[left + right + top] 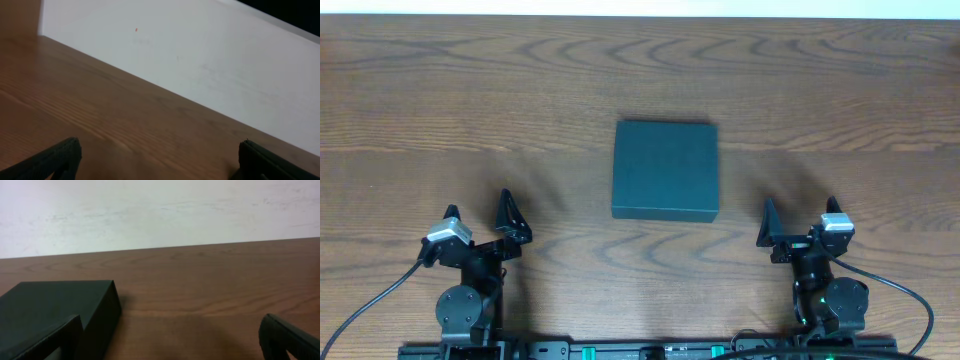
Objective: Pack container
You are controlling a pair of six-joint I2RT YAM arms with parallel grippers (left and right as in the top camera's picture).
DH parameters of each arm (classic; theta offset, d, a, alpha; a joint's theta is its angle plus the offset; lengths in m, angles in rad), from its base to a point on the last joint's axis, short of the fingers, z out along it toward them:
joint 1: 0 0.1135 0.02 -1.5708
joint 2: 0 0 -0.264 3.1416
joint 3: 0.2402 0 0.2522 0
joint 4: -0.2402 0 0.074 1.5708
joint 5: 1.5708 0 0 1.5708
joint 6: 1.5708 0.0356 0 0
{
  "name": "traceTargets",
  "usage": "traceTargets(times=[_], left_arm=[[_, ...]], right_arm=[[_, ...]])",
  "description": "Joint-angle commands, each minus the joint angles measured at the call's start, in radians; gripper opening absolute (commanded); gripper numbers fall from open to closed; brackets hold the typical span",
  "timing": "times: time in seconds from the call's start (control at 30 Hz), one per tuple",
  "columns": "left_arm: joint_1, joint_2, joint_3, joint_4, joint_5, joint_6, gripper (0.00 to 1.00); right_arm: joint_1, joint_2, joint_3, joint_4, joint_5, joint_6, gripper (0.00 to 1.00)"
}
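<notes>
The container [665, 170] is a dark teal-green square box with its lid shut, lying flat at the middle of the wooden table. It also shows at the lower left of the right wrist view [60, 307]. My left gripper [480, 214] is open and empty near the front left, well apart from the box. In the left wrist view its fingers [160, 157] frame bare wood. My right gripper [800, 213] is open and empty at the front right, a little right of the box. Its fingers [172, 340] show at the bottom corners of the right wrist view.
The wooden table [470, 100] stretches back to a white wall [160, 210]. Both arm bases and their cables sit at the table's front edge [640, 350].
</notes>
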Motion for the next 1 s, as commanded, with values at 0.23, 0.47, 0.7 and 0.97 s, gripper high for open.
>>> traceTargets(times=[0.23,0.47,0.7,0.97], left_arm=[[0.005,-0.009,-0.063,0.005,0.008,-0.009,0.98],[0.005,-0.009,-0.072,-0.016,0.014,-0.008,0.98],[0.005,-0.009,-0.072,-0.075,0.09,0.093,0.98],[0.005,-0.009,-0.072,-0.069,0.154,0.264,0.98]], right_arm=[[-0.007,-0.006,-0.002,-0.004,0.006,0.018,0.99],[-0.007,-0.006,-0.002,-0.004,0.006,0.018,0.99],[-0.007,-0.006,-0.002,-0.004,0.006,0.018,0.99],[-0.007,-0.006,-0.002,-0.004,0.005,0.018,0.99]])
